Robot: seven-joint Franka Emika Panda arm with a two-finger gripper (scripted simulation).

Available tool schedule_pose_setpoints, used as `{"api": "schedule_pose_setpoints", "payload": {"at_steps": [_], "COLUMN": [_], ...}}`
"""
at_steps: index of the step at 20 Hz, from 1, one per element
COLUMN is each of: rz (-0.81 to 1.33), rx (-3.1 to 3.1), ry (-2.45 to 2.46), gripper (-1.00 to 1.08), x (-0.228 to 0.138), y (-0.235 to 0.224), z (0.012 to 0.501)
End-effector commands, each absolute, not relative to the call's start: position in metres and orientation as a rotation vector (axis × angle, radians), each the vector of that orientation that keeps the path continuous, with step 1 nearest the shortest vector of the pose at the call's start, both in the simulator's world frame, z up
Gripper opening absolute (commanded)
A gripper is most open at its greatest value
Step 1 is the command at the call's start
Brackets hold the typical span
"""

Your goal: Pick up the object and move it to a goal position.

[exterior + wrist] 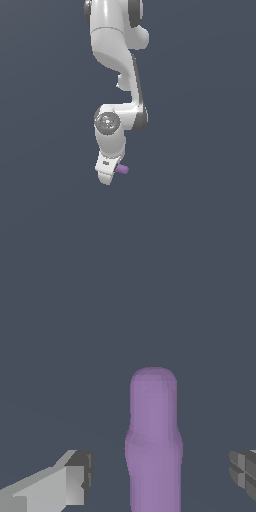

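Fingertips, wrist view: two grey fingertips show nearest the camera, one on each side of the purple rod, and neither one touches it.
Gap between the jaws: wide; a strip of bare dark background shows between each fingertip and the rod, so the gripper is spread apart and pinches nothing.
Object, wrist view: the light-purple rod stands lengthwise between the fingertips, with one rounded end pointing away from the camera; its outline is a little lobed, narrower in the far part and wider nearer the camera. Its near end is cut off by the frame edge.
Object, exterior view: the same rod appears as a short purple stub in the lower middle of the frame, sticking out toward the exterior view's right from beside the white hand; most of it is hidden behind the hand.
Gripper, exterior view: the white hand hangs low, just below the centre of the frame; from this side I cannot tell its fingers apart.
Arm: the white Panda arm comes down from the upper middle of the frame through a round grey joint to the hand.
Background: plain dark blue-grey everywhere; whether the rod rests on a surface I cannot tell.
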State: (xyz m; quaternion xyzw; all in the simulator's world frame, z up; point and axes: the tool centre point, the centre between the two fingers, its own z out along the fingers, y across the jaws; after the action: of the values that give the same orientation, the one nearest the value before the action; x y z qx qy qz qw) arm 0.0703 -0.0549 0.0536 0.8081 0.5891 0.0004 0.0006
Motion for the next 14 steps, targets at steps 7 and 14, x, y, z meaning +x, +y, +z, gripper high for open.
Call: {"api": "schedule_pose_setpoints", "payload": {"at_steps": [7, 14], "rz": [0.000, 0.000], "rx": [2.536, 2.536], "ry": [1.854, 1.854], "gripper": [1.00, -1.00], "x": [0.069, 0.070], "y": [-0.055, -0.055], "z": [0.019, 0.019]}}
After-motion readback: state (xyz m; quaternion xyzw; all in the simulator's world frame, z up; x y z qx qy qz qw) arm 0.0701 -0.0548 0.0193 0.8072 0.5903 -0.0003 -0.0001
